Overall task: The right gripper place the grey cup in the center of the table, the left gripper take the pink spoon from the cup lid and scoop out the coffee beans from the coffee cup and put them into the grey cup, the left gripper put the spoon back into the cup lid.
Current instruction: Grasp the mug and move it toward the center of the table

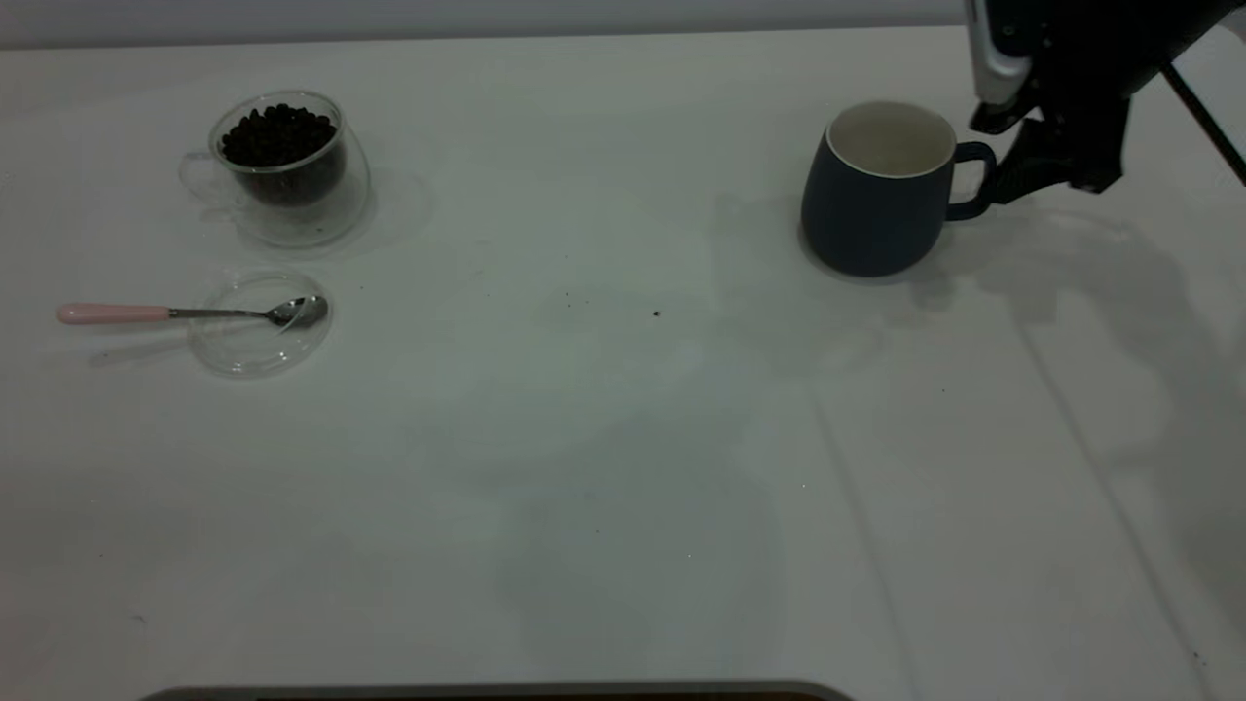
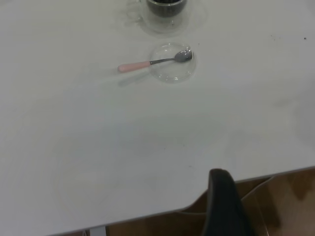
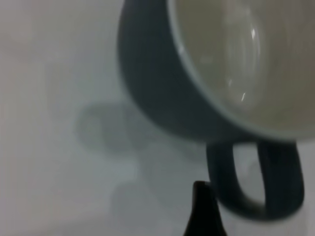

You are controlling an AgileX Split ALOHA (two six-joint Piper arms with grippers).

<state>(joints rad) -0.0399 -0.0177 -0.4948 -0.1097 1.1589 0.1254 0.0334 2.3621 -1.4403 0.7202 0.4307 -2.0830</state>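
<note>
Fingertips of the right gripper (image 1: pixel 1003 180) sit right at the loop handle of the grey cup (image 1: pixel 876 195), which stands upright near the far right corner of the table (image 1: pixel 623 467). From the exterior view the dark fingers reach the handle from its outer side, but whether they are spread around the loop or pressed onto it cannot be told. The cup rests on the tabletop, and its white inside holds nothing.

Toward the far left corner stands the coffee cup (image 1: pixel 282 166), clear glass, with a heap of coffee beans (image 1: pixel 277 136) inside. Just nearer the front edge lies the cup lid (image 1: pixel 258 321). The pink spoon (image 1: pixel 185 313) lies across it, its metal bowl inside the lid and its pink handle sticking out over the rim toward the left edge.

The right wrist view brings the cup's handle (image 3: pixel 256 182) and white interior very close, with one dark fingertip (image 3: pixel 203 211) just beside the loop; the second finger is not visible there.

The left wrist view looks across the table from beyond its edge, showing the spoon (image 2: pixel 152 62) in the lid (image 2: pixel 172 71), well apart from the left gripper (image 2: pixel 226 206). Only one dark finger of it is visible, so its opening cannot be judged.
</note>
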